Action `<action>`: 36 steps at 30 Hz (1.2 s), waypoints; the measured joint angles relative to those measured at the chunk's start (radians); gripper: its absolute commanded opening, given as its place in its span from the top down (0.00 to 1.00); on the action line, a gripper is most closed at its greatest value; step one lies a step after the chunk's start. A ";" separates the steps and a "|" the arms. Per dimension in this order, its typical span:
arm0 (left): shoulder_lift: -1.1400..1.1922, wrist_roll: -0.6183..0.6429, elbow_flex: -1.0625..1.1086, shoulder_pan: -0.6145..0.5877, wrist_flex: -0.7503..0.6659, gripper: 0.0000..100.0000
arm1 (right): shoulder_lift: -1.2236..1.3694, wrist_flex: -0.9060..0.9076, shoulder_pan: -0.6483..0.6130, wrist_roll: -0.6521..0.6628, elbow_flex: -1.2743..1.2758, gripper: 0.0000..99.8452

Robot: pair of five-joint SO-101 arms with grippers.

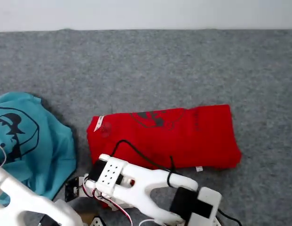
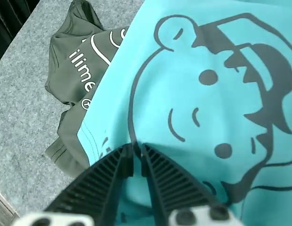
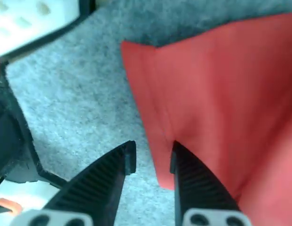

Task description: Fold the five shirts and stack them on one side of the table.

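One folded red shirt (image 1: 183,134) lies lengthwise left-to-right; right fingers (image 3: 108,181) parted, left fingers (image 2: 106,181) pinching teal shirt (image 2: 207,117).

**Claw astride shirt edge**

The claw (image 3: 153,151) is parted, its 2 fingers (image 3: 113,174) straddling the edge of the red shirt (image 3: 221,94): 1 over the cloth, 1 over the grey tabletop (image 3: 75,99). A white arm part (image 3: 28,19) lies beyond the shirt's corner.
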 measured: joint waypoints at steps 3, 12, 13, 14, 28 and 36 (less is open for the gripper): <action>0.000 0.000 0.000 0.000 0.000 0.95 | 0.043 0.002 0.000 0.000 -0.014 0.87; 0.000 0.000 0.000 0.000 0.000 0.95 | 0.130 0.006 0.054 0.029 -0.106 0.99; 0.000 0.000 0.000 0.000 0.000 0.95 | 0.138 0.006 0.064 0.043 -0.118 0.99; 0.000 0.000 0.000 0.000 0.000 0.95 | 0.140 0.006 0.072 0.055 -0.121 0.99; 0.000 0.000 0.000 0.000 0.000 0.95 | 0.144 0.186 0.140 0.074 -0.328 0.99; 0.000 0.000 0.000 0.005 0.000 0.95 | 0.158 0.272 0.249 0.074 -0.509 0.99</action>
